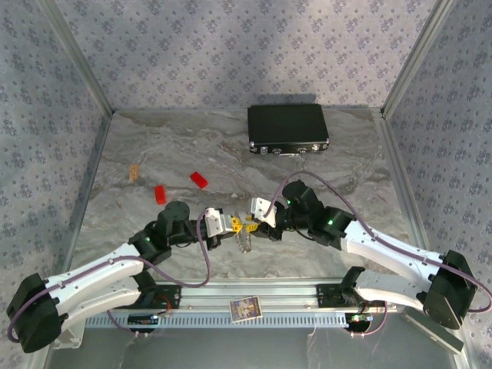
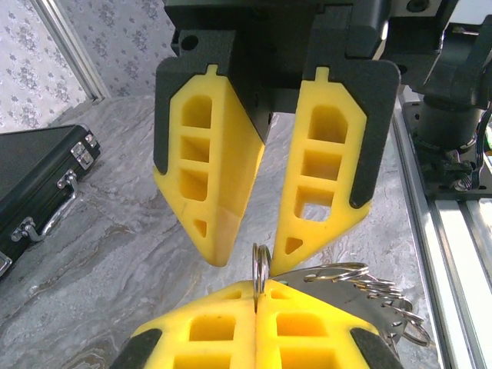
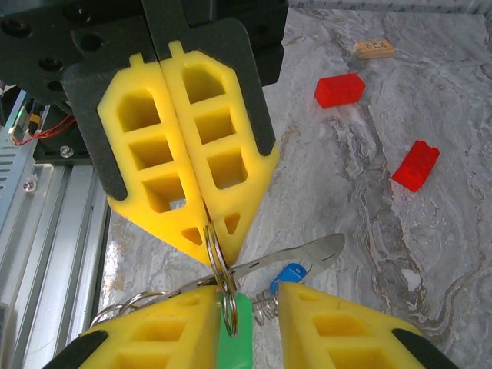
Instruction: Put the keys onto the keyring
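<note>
The left gripper (image 3: 206, 227) is clenched on the keyring (image 3: 217, 257); the right gripper (image 3: 247, 296) stands part open by the keyring. The table (image 3: 361, 177) is grey and marbled, the walls (image 1: 231, 46) flowered. The print on the tan block (image 3: 373, 48) is unreadable.

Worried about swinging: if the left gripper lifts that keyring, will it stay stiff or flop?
Probably floppy: the keyring is thin wire loops, pinched at one spot by the left gripper, so the rest would likely dangle and swing. It looks light for its spread. Smooth metal might pivot or slip in that grip.
</note>
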Robot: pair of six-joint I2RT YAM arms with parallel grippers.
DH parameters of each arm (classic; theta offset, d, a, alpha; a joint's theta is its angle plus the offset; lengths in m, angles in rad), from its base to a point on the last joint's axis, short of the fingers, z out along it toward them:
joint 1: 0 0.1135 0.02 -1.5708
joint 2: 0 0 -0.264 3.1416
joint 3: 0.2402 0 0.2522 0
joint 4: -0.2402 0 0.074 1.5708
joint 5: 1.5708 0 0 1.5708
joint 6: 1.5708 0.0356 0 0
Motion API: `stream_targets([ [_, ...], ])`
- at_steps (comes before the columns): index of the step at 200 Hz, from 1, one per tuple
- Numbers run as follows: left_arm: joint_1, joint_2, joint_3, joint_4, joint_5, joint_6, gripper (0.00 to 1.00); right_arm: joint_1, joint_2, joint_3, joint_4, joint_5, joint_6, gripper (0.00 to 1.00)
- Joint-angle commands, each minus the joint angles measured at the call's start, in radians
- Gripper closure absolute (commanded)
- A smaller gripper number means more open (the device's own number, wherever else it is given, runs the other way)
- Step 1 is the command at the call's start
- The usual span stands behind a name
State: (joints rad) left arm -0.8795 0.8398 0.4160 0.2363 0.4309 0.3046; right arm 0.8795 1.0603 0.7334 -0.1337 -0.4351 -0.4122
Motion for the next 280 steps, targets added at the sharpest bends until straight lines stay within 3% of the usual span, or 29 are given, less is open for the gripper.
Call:
stream_targets([
  [1,-0.007,0.002,0.001,0.054,0.024,-0.007,1.00,0.006,-0.020,-0.010,0.012,-0.010,-0.026,0.73],
  [78,-0.007,0.007,0.001,0.071,0.044,-0.013,1.00,0.015,0.010,-0.011,0.062,-0.053,-0.014,0.79],
  [116,-0.007,0.009,0.001,0.084,0.012,-0.021,1.00,0.021,0.041,0.005,0.072,-0.057,-0.013,1.00],
  [130,-0.008,0.002,0.003,0.069,-0.036,-0.023,0.88,0.021,0.037,0.019,0.034,-0.040,-0.029,1.00],
  [140,-0.007,-0.003,0.011,0.038,-0.071,-0.018,0.75,0.022,0.032,0.031,0.002,-0.024,-0.044,1.00],
  [153,-0.007,-0.008,0.034,-0.032,-0.098,0.005,0.71,0.025,0.029,0.055,-0.051,0.003,-0.068,1.00],
  [206,-0.007,0.023,0.124,-0.234,-0.130,0.062,0.74,0.058,0.080,0.178,-0.251,0.089,-0.168,1.00],
  [262,-0.008,0.035,0.112,-0.155,-0.057,0.041,0.77,0.081,0.113,0.220,-0.241,0.077,-0.183,1.00],
  [280,-0.007,0.035,0.102,-0.133,-0.042,0.036,0.86,0.081,0.113,0.217,-0.227,0.058,-0.177,1.00],
])
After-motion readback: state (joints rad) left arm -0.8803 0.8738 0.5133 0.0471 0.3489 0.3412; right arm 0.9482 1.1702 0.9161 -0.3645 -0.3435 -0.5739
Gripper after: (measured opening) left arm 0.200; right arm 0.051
